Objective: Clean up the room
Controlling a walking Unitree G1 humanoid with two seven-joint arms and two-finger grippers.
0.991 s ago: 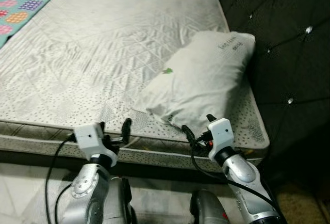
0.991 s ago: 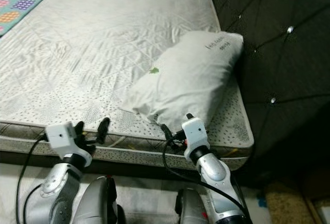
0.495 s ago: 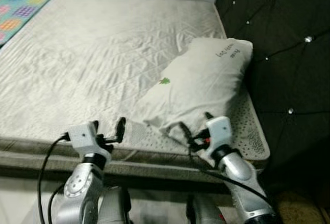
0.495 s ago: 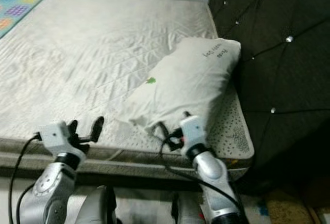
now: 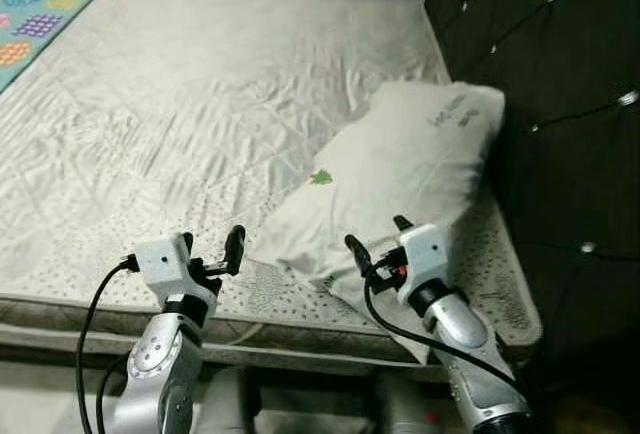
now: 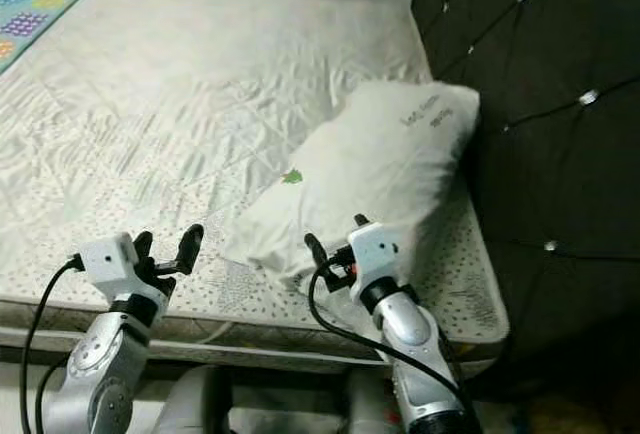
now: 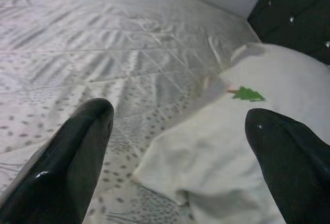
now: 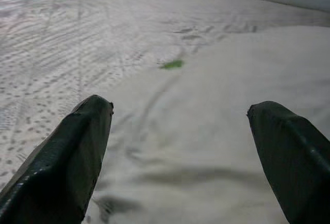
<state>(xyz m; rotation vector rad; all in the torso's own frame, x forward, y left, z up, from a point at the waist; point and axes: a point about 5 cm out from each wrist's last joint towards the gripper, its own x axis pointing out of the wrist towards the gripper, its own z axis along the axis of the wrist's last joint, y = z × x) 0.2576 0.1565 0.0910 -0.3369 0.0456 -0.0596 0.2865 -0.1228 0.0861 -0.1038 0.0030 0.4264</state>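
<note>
Step in hand: approach to the pillow (image 5: 400, 169) on the bed (image 5: 180, 104). Right end effector (image 5: 374, 237), fingers spread, hovers at its near corner; left end effector (image 5: 212, 245), spread, beside it. Next: advance, then clamp the corner.

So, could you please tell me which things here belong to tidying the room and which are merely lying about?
Part of the job:
- white rectangular pillow with a small green tree mark
- right gripper, open, over the pillow's near end
- left gripper, open

Just there:
- grey quilted mattress
- dark tufted headboard
- teal patterned cloth
</note>
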